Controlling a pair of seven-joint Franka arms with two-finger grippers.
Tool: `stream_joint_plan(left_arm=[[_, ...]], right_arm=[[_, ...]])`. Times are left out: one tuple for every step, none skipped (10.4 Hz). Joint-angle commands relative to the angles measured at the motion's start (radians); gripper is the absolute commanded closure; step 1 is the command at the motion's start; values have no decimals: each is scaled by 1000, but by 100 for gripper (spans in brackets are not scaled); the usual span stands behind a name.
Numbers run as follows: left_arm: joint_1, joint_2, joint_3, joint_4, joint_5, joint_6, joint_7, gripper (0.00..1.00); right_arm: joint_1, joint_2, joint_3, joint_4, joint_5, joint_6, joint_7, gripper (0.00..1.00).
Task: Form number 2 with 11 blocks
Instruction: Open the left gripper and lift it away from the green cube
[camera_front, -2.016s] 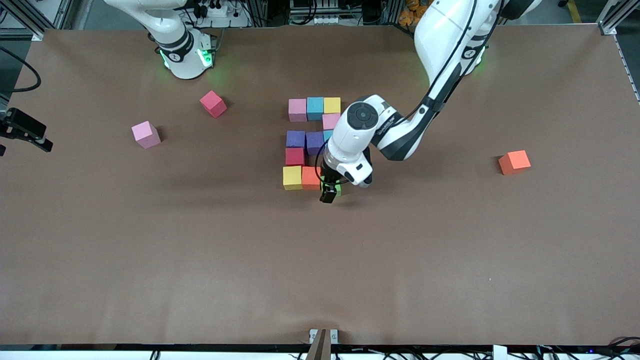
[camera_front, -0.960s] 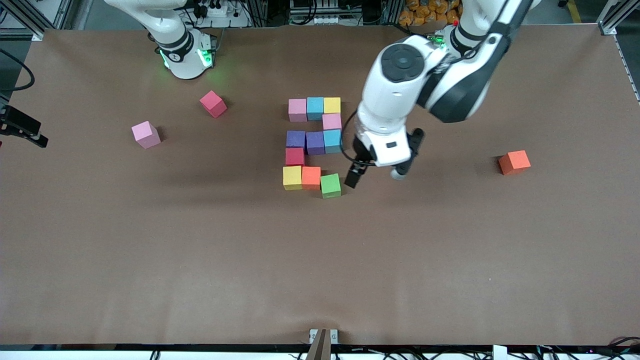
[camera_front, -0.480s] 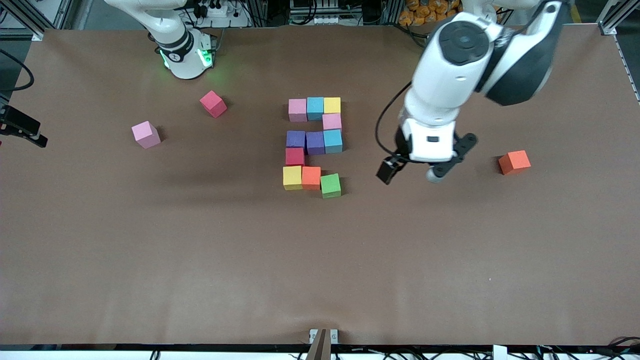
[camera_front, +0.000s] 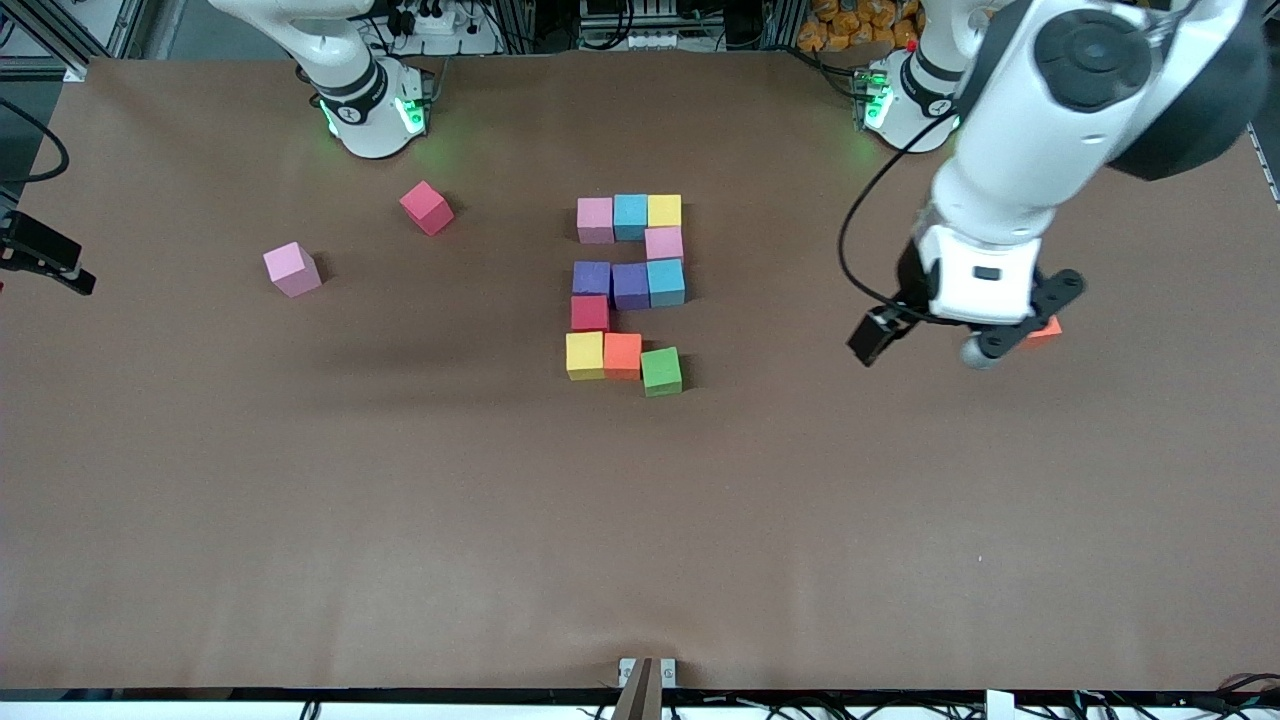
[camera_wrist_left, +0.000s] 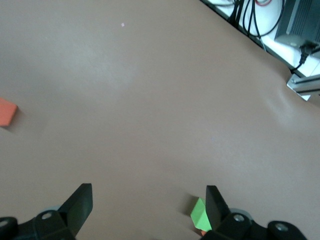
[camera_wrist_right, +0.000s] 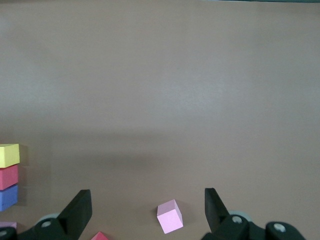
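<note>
Brown tabletop in the front view, with number 2 at its centre: eleven blocks by count, only green block at the five o'clock corner slightly out of line. Left gripper up at three o'clock from the digit, fingers open and empty, partly hiding a spare orange block.

Left wrist view: fingers spread, nothing between.

Right wrist view: right gripper waiting, fingers wide and empty, pink block near on the tabletop.

Probably finished. Lift away high, touch no cube, or push green gently into its row.
</note>
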Motion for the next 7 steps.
stream_joint_plan(left_arm=[[68, -54, -11, -11, 6, -52, 110, 0], [101, -74, -10, -11, 0, -75, 162, 0], [137, -86, -11, -11, -29, -92, 223, 0], [186, -117, -11, -10, -73, -107, 301, 0], [254, -145, -10, -11, -137, -135, 428, 0], [307, -160, -10, -11, -171, -168, 534, 0], [329, -172, -13, -11, -164, -207, 570, 0]], right_arm=[[1, -3, 3, -1, -70, 2, -7, 0], [7, -3, 3, 0, -87, 5, -6, 0], [8, -4, 6, 2, -87, 13, -3, 0], [7, -9, 8, 5, -87, 10, -3, 0], [8, -9, 9, 4, -86, 5, -4, 0], [13, -9, 9, 4, -86, 4, -6, 0], [14, -11, 9, 4, -87, -1, -7, 0]])
